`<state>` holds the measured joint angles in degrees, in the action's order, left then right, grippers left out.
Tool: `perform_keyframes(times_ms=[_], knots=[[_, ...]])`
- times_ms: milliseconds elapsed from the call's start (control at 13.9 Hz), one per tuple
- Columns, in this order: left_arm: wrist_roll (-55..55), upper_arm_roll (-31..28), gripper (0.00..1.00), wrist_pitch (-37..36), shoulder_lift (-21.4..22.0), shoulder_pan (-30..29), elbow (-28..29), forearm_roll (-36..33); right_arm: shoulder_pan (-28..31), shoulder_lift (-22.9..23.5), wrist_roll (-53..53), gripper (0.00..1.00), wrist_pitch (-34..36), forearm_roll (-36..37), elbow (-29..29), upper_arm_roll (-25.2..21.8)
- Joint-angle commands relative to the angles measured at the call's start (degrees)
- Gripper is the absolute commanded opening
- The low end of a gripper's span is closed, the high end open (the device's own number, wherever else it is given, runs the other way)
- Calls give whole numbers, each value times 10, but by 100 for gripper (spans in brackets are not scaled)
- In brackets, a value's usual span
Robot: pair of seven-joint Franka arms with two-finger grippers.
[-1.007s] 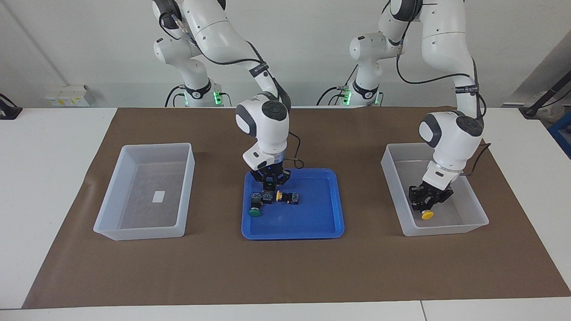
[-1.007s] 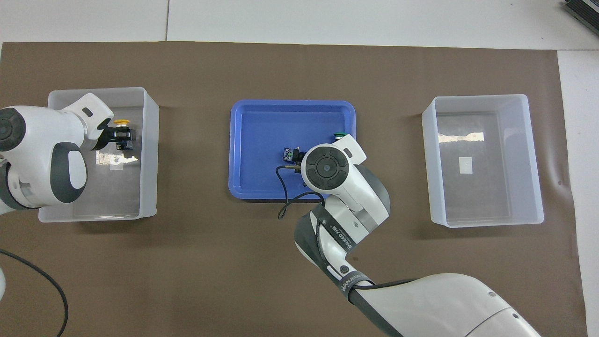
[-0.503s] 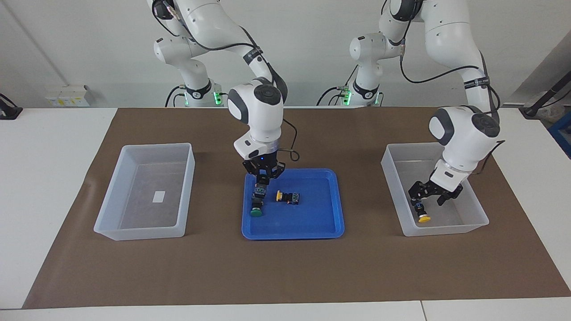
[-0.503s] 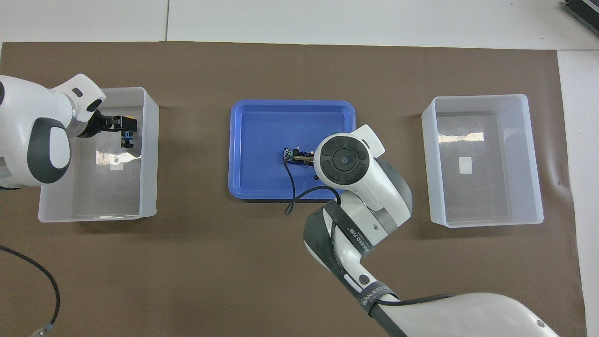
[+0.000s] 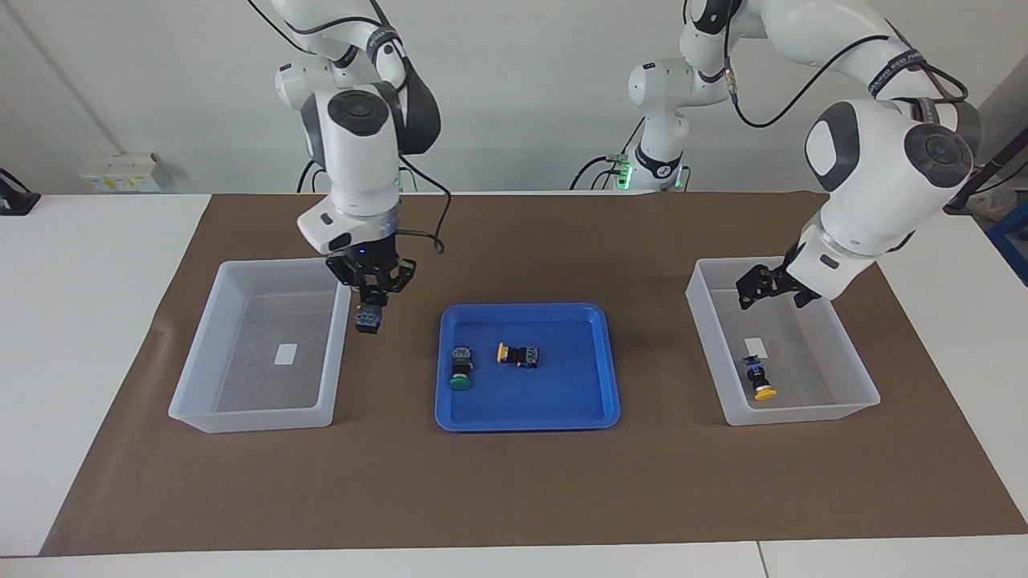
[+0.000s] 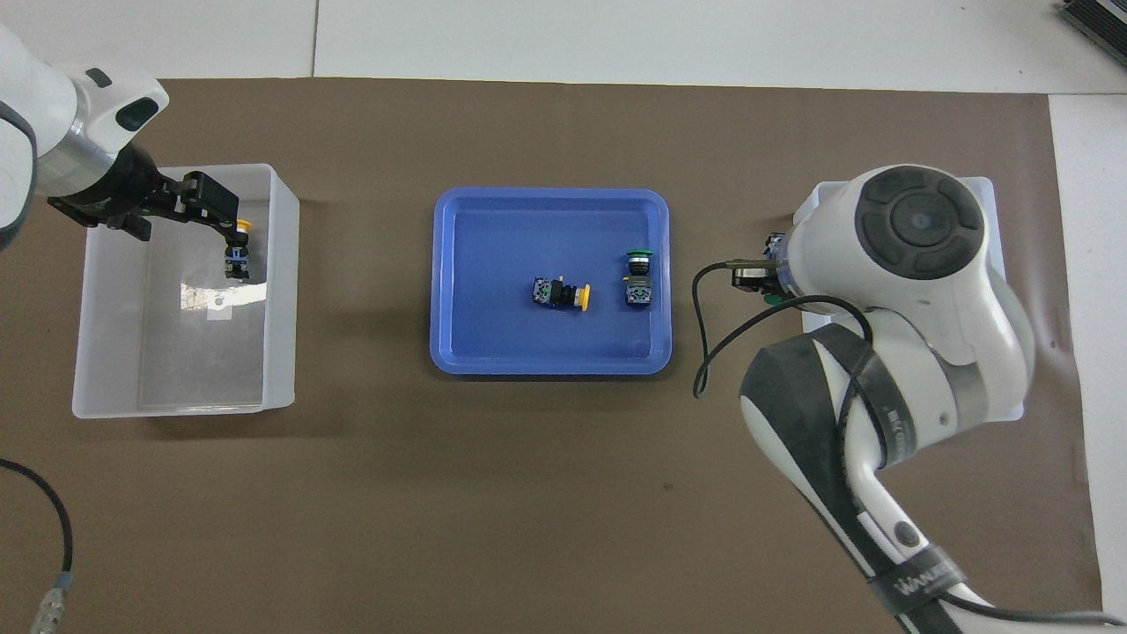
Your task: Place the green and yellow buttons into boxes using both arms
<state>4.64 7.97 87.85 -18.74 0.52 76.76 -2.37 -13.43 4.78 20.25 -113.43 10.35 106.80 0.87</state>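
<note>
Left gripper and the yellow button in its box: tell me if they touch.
Apart. The facing view shows the left gripper raised, open, with bare box floor between it and the yellow button.

High facing view, steep overhead view, shared table (image 5: 514, 490)

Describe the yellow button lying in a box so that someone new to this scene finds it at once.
Start at the box at the left arm's end of the table, under the raised left claw. On its floor lies the yellow button, the only button in a box; the other yellow-capped one lies in the blue tray.
</note>
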Motion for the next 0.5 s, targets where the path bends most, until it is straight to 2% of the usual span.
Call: perform_keyframes(times_ms=[0, 216, 431], knots=[[11, -2, 100, -37, 35, 16, -17, -9, 58, -29, -147, 0, -9, -17, 53, 6], [12, -4, 100, -63, 110, 16, 14, 4, 124, -43, -270, 0, -60, -47, 109, 6], [6, -4, 100, -27, 168, 11, 121, 4, 176, -57, -353, 0, -125, -73, 181, 6]])
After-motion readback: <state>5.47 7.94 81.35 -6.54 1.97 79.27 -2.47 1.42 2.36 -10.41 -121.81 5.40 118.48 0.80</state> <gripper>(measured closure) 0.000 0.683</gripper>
